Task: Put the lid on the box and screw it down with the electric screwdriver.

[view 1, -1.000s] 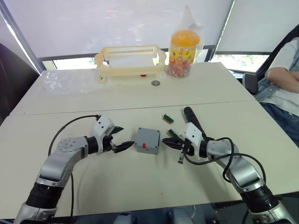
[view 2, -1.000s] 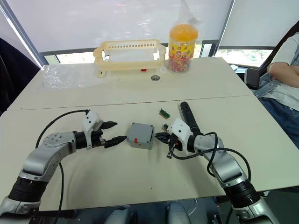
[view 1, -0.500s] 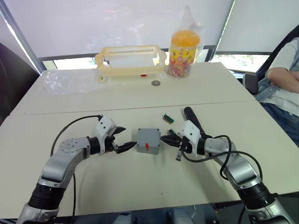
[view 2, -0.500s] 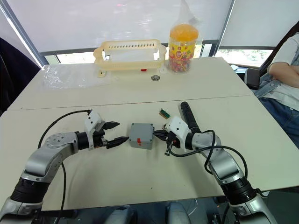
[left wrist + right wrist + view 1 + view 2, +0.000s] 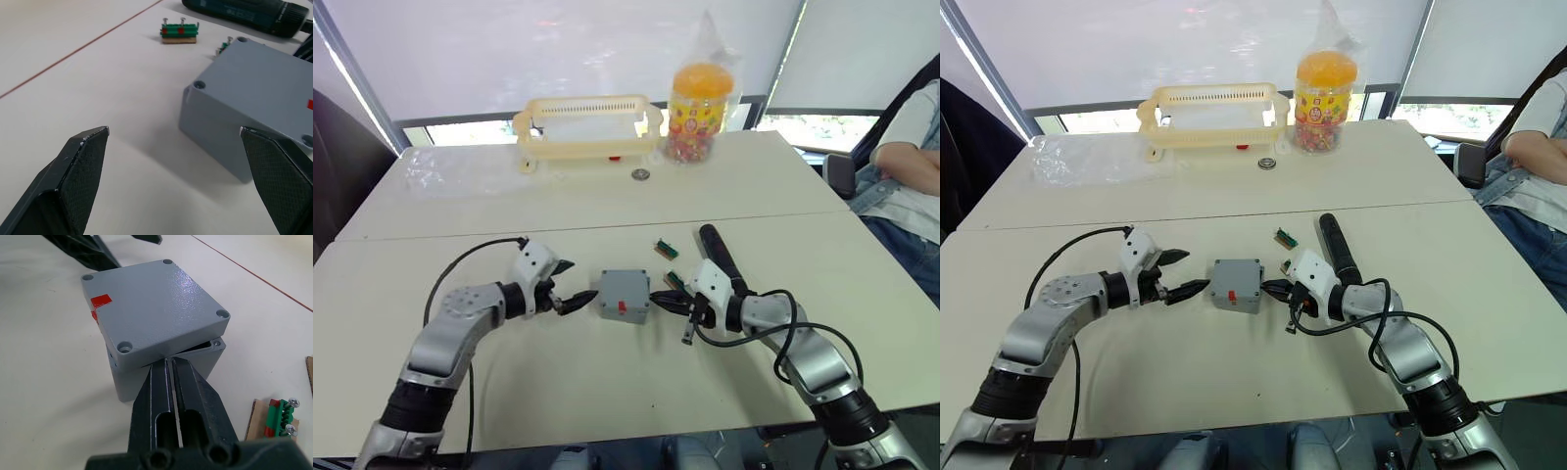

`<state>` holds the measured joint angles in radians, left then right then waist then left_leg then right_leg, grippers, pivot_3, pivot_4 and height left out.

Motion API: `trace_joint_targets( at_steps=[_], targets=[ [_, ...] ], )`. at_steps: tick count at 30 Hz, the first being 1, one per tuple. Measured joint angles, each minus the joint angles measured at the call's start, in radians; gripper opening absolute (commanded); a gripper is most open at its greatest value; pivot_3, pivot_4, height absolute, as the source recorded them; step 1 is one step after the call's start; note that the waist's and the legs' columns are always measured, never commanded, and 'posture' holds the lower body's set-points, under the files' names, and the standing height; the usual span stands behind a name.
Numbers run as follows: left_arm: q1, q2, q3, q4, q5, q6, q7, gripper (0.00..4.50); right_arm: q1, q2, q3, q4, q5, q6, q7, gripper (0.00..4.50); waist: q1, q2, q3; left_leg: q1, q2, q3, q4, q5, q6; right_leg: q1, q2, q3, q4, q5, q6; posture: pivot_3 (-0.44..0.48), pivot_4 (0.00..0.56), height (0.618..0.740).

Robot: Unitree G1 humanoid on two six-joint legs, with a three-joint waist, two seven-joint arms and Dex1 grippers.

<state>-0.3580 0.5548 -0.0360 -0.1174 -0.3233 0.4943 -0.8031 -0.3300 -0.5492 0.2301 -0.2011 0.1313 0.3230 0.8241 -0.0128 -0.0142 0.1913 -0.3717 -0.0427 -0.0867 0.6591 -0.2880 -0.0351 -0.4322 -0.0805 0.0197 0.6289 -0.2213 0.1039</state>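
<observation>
The grey box point(image 5: 623, 304) stands mid-table with the grey lid point(image 5: 151, 308) lying on top, slightly askew, one corner lifted off the box wall point(image 5: 122, 379). A red mark shows on its near side. My right gripper point(image 5: 170, 363) is shut, its tips against the lifted lid corner on the box's right side point(image 5: 655, 297). My left gripper point(image 5: 574, 286) is open just left of the box, a small gap away; the left wrist view shows the box point(image 5: 210, 122) ahead between its spread fingers point(image 5: 80, 176). The black electric screwdriver point(image 5: 715, 251) lies on the table behind my right gripper.
Two small green screw blocks point(image 5: 665, 248) point(image 5: 281, 416) lie close to the box's far right. At the back stand a yellow basket point(image 5: 587, 125), a candy jar point(image 5: 695, 103), a coin point(image 5: 639, 174) and clear plastic point(image 5: 435, 171). A person point(image 5: 911, 162) sits at the right.
My right gripper has barely moved, its tips still against the box's right side. My left gripper has drifted a little closer to the box. The box stays put.
</observation>
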Motion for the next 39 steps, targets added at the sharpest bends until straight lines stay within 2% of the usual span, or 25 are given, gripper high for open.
trace_joint_targets(
  at_steps=[11, 23, 39],
  targets=[
    [-0.042, -0.049, -0.023, 0.057, 0.051, -0.045, 0.026, 4.42, 0.035, -0.01, -0.004, -0.072, 0.001, 0.045, -0.005, 0.08, 0.0, 0.0, 0.0, 0.0, 0.0, 0.0, 0.0, 0.0, 0.0, 0.0, 0.0, 0.0, 0.0, 0.0, 0.0, 0.0, 0.15, 0.74],
    [0.012, -0.017, -0.009, -0.025, 0.015, 0.026, 0.004, 4.42, 0.021, -0.008, -0.005, -0.034, -0.01, 0.016, -0.015, 0.08, 0.0, 0.0, 0.0, 0.0, 0.0, 0.0, 0.0, 0.0, 0.0, 0.0, 0.0, 0.0, 0.0, 0.0, 0.0, 0.0, 0.15, 0.74],
    [0.008, -0.014, -0.007, -0.013, 0.017, 0.014, 0.025, 4.42, 0.006, 0.006, -0.002, -0.026, -0.011, 0.011, -0.013, 0.08, 0.0, 0.0, 0.0, 0.0, 0.0, 0.0, 0.0, 0.0, 0.0, 0.0, 0.0, 0.0, 0.0, 0.0, 0.0, 0.0, 0.15, 0.74]
  ],
)
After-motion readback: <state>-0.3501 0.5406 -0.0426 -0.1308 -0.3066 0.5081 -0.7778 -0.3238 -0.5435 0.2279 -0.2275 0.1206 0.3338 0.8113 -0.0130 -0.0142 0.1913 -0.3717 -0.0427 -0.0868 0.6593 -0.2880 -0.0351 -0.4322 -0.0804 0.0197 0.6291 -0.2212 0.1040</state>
